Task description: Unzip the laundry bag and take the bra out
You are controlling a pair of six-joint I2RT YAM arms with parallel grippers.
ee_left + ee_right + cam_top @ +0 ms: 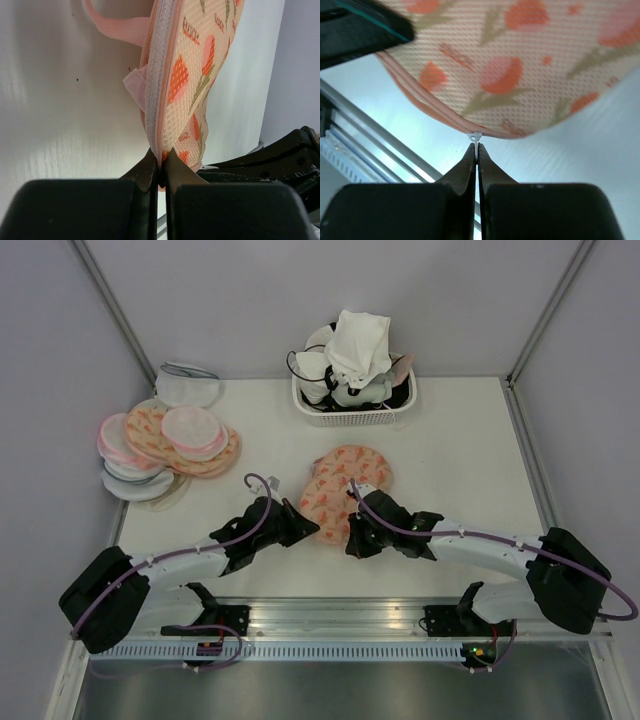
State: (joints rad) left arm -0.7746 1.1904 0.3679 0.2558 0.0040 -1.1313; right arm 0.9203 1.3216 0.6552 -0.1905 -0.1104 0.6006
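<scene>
Left wrist view shows the left end effector clenched on the near rim of the laundry bag, its two fingers pinching the white mesh seam beside the pink zip edging. That grip looks meant to anchor the bag so the zip has something to pull against.

Right wrist view has the right end effector clamped just as tightly on a small white zip pull hanging from the bag's lower edge. So tiny a tab needs the fingertips fully together.

Seen from above, both arms meet at the near side of the bag, which sits around the middle of the surface. Its near edge seems lifted a little between the two grips. The zip appears shut along the stretch in sight, so I judge the unzipping to be at its start.

No bra can be seen; it is probably inside the bag.

Farther off, a pile of similar pouches lies at the far left. A white basket of garments stands at the far edge. Both are well apart from the work.
</scene>
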